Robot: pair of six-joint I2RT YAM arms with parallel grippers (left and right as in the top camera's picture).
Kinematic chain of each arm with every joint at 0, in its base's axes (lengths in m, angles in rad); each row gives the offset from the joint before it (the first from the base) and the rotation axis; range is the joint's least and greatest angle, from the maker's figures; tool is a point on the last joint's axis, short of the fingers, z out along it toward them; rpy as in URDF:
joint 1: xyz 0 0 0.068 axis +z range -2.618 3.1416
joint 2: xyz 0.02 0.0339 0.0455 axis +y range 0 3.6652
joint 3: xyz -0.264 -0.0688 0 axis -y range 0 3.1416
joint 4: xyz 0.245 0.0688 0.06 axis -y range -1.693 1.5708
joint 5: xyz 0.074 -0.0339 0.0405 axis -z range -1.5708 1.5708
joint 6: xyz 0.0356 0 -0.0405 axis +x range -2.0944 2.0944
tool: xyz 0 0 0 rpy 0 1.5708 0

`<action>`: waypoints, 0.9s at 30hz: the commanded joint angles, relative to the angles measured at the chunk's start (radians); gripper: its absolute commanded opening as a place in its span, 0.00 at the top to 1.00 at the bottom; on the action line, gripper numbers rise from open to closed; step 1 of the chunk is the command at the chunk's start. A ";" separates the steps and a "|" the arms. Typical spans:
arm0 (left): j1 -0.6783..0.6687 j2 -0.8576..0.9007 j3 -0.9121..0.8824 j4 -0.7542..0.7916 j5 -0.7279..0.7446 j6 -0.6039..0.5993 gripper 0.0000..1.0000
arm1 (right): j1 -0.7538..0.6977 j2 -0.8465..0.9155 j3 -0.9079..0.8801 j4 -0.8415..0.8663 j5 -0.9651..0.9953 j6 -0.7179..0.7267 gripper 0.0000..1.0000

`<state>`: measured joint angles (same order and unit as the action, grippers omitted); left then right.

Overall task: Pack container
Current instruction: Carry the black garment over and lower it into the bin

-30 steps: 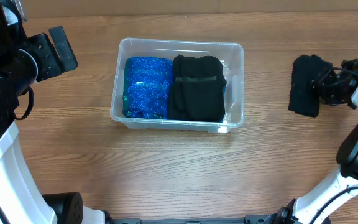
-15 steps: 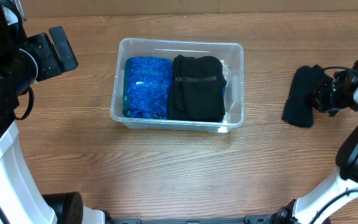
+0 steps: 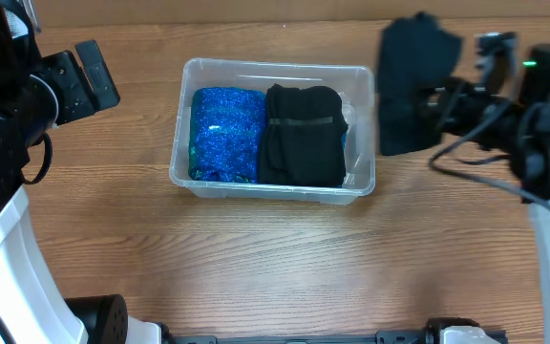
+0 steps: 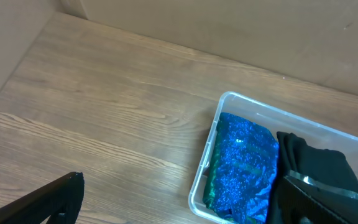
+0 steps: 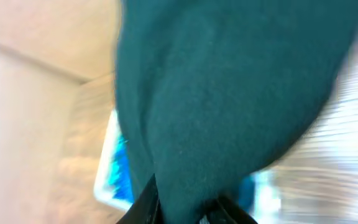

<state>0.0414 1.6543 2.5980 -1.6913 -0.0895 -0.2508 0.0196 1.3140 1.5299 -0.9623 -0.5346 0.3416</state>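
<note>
The clear plastic container [image 3: 273,67] stands mid-table, with a folded blue sparkly garment [image 3: 225,134] in its left half and a folded black garment [image 3: 302,134] beside it on the right. My right gripper [image 3: 444,103] is shut on another black garment [image 3: 411,84], which hangs in the air just right of the container's far right corner. In the right wrist view this garment [image 5: 229,93] fills the frame above the right gripper [image 5: 188,208], blurred. My left gripper [image 3: 84,76] stands open at the far left, apart from the container [image 4: 205,162]; the left gripper [image 4: 176,208] has nothing between its fingers.
Bare wooden tabletop [image 3: 275,258] surrounds the container on all sides. A brown wall [image 4: 229,25] runs along the table's far edge. The right arm and its cables [image 3: 533,134] reach over the right side of the table.
My right gripper has shut on the black garment that lay on the table at the right, lifted it, and carried it left and farther back, up to the container. The left arm has not moved.
</note>
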 commanded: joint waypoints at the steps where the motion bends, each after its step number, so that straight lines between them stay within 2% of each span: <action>1: 0.004 0.002 0.001 0.002 0.005 0.019 0.00 | 0.158 0.054 -0.028 0.070 0.053 0.200 0.88; 8: 0.004 0.002 0.001 0.002 0.005 0.019 0.00 | 0.454 0.242 -0.056 0.301 0.150 0.396 0.88; 14: 0.004 0.002 0.001 0.002 0.005 0.019 0.00 | 0.593 0.410 -0.056 0.418 0.186 0.505 0.88; 18: 0.004 0.002 0.001 0.002 0.005 0.019 0.00 | 0.629 0.496 -0.056 0.396 0.345 0.508 0.87; 19: 0.004 0.002 0.001 0.002 0.005 0.019 0.00 | 0.629 0.514 -0.056 0.378 0.389 0.508 0.81; 22: 0.004 0.002 0.001 0.002 0.005 0.019 0.00 | 0.623 0.552 -0.057 0.333 0.482 0.454 0.50; 23: 0.004 0.002 0.001 0.002 0.005 0.019 0.00 | 0.617 0.555 -0.057 0.325 0.497 0.426 0.45; 27: 0.004 0.002 0.001 0.002 0.005 0.019 0.00 | 0.602 0.523 -0.023 0.320 0.487 0.259 0.39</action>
<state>0.0414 1.6543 2.5980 -1.6909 -0.0895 -0.2508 0.6491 1.8675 1.4715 -0.6361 -0.1452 0.7559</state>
